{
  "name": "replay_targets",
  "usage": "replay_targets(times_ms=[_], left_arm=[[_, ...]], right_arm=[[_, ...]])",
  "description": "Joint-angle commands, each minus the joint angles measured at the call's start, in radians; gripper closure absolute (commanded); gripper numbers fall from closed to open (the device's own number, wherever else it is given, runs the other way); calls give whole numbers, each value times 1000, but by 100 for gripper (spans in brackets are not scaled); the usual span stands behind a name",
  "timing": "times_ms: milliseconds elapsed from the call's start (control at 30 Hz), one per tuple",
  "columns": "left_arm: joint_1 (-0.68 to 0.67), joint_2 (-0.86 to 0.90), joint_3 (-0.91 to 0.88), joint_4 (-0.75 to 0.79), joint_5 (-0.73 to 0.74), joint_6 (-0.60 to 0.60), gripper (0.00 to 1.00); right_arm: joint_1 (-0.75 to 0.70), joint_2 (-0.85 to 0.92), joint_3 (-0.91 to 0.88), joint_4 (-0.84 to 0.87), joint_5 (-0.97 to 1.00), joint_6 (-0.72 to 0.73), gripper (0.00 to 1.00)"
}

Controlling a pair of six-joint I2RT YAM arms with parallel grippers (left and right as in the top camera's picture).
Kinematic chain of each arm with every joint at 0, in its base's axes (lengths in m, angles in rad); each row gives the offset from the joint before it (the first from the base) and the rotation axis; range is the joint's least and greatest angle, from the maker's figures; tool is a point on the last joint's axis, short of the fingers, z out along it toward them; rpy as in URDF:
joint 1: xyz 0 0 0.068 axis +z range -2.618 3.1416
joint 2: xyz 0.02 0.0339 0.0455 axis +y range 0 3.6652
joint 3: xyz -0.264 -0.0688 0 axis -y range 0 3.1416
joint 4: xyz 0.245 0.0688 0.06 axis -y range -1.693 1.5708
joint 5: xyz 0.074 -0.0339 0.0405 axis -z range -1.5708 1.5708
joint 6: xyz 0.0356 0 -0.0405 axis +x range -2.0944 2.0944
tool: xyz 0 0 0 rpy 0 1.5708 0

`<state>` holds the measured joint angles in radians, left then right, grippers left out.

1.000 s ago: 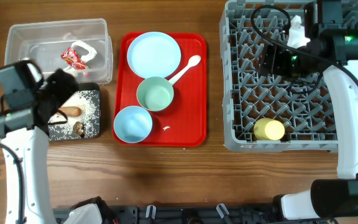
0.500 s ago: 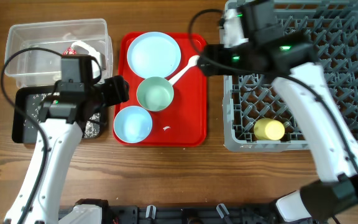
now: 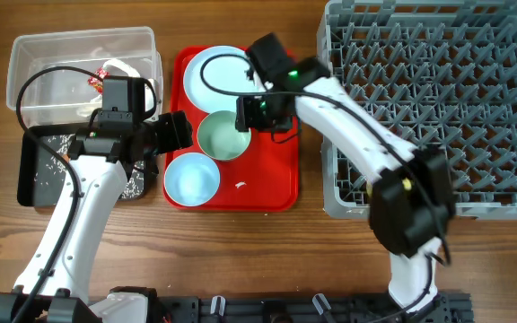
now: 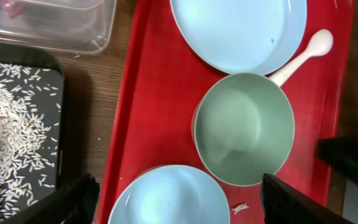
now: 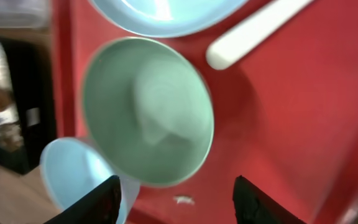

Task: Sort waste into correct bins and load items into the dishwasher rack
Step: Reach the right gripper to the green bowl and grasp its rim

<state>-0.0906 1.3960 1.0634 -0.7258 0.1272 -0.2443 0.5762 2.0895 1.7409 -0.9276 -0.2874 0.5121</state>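
On the red tray (image 3: 281, 179) lie a pale blue plate (image 3: 218, 76), a pale green bowl (image 3: 223, 136), a light blue bowl (image 3: 191, 178) and a white paper scrap (image 3: 240, 186). My left gripper (image 4: 179, 205) is open above the red tray's left edge, holding nothing. Open too, my right gripper (image 5: 176, 205) hovers over the green bowl's right rim. The white spoon (image 5: 253, 31) lies between plate and green bowl. A red-and-white wrapper (image 3: 106, 76) sits in the clear tub (image 3: 34, 54). Rice covers the black tray (image 3: 39, 170).
The grey dishwasher rack (image 3: 438, 90) fills the right side, and my right arm (image 3: 357, 135) reaches from it across to the red tray. My left arm (image 3: 79, 197) crosses the black tray. Bare wooden table (image 3: 240, 260) lies in front.
My right arm has swung from the rack over to the red tray, and its jaws have narrowed somewhat. My left arm moved from the black tray to the red tray's left edge.
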Motion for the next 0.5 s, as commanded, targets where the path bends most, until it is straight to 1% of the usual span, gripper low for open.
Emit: replay_targets(times_ms=[0, 67, 200, 267, 333, 400, 433, 467], left_arm=[[-3, 5, 8, 4, -32, 13, 15], [-3, 5, 8, 4, -43, 13, 14], [-3, 5, 8, 4, -66, 13, 14], [-2, 5, 8, 11, -77, 13, 10], [4, 5, 8, 22, -80, 13, 9], [25, 0, 9, 38, -80, 13, 8], [34, -1, 9, 41, -80, 13, 8], [48, -3, 9, 46, -80, 13, 7]], right_arm=[[4, 84, 11, 13, 4, 42, 49], [4, 111, 11, 19, 2, 42, 52], [4, 138, 11, 41, 6, 40, 69], [5, 147, 11, 56, 10, 38, 71], [5, 153, 9, 71, 10, 38, 75], [5, 153, 4, 81, 10, 38, 90], [4, 153, 4, 81, 10, 39, 96], [4, 153, 4, 82, 10, 38, 96]])
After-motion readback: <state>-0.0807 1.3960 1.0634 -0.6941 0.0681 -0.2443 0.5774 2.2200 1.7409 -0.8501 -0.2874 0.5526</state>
